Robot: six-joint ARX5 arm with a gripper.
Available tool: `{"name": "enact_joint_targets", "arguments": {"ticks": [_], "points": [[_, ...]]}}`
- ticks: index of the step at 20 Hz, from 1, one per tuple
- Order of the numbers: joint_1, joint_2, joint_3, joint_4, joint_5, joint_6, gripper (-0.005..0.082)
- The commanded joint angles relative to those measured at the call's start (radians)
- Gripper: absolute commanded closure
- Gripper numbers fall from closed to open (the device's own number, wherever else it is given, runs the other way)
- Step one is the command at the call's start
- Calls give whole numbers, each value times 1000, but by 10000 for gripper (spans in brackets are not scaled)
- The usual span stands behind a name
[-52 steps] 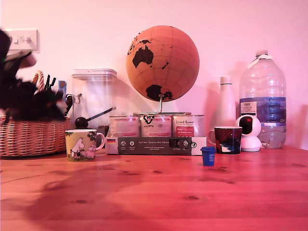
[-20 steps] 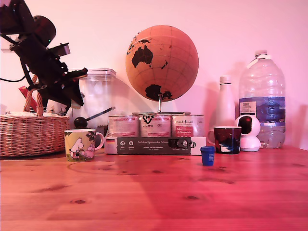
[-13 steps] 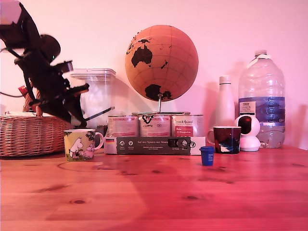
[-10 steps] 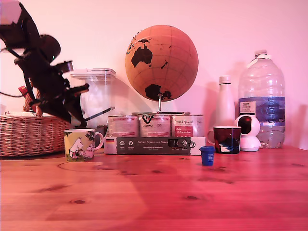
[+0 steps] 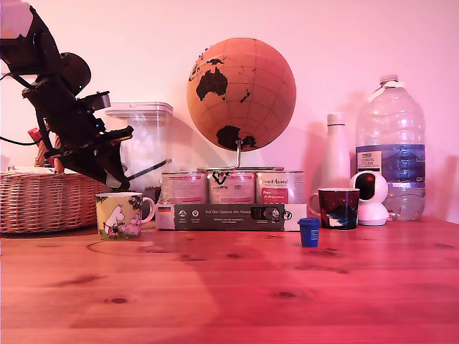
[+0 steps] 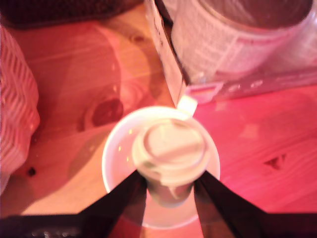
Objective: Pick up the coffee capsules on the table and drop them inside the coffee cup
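Note:
The coffee cup (image 5: 120, 215), pale yellow-green with cartoon figures and a white handle, stands at the exterior view's left on the wooden table. My gripper (image 5: 117, 179) hangs just above its rim, tilted down. In the wrist view the gripper (image 6: 168, 191) is shut on a whitish-grey coffee capsule (image 6: 171, 148), held between two dark fingers (image 6: 128, 194) right over the cup's white opening (image 6: 113, 163). A bright blue coffee capsule (image 5: 310, 231) sits upright on the table, far to the exterior view's right of the cup.
A wicker basket (image 5: 43, 201) stands behind the arm. Behind the cup are a clear container (image 5: 143, 143), a dark box (image 5: 229, 216), tins (image 5: 233, 188) and a globe (image 5: 242, 93). At the right stand a dark mug (image 5: 338, 208), a white camera (image 5: 373, 197) and a water bottle (image 5: 391, 150).
The arm rose out from in front of the basket, swung to a spot over the coffee cup and lowered slightly toward it. In the last half second it has barely moved.

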Motion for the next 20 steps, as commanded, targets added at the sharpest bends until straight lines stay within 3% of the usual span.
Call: {"name": "enact_joint_targets", "arguments": {"ticks": [1,2,3,15,17,18,20], "points": [[-3,30,14,6,-3,-5,219],[-3,30,14,4,-5,-5,73],[-3,30,14,1,-5,-5,-8],[-4,30,14,-16,3,-2,-3],[-4,30,16,-31,3,-2,85],[-4,30,16,-34,3,-1,194],[-4,30,16,-33,12,-2,539]]}}
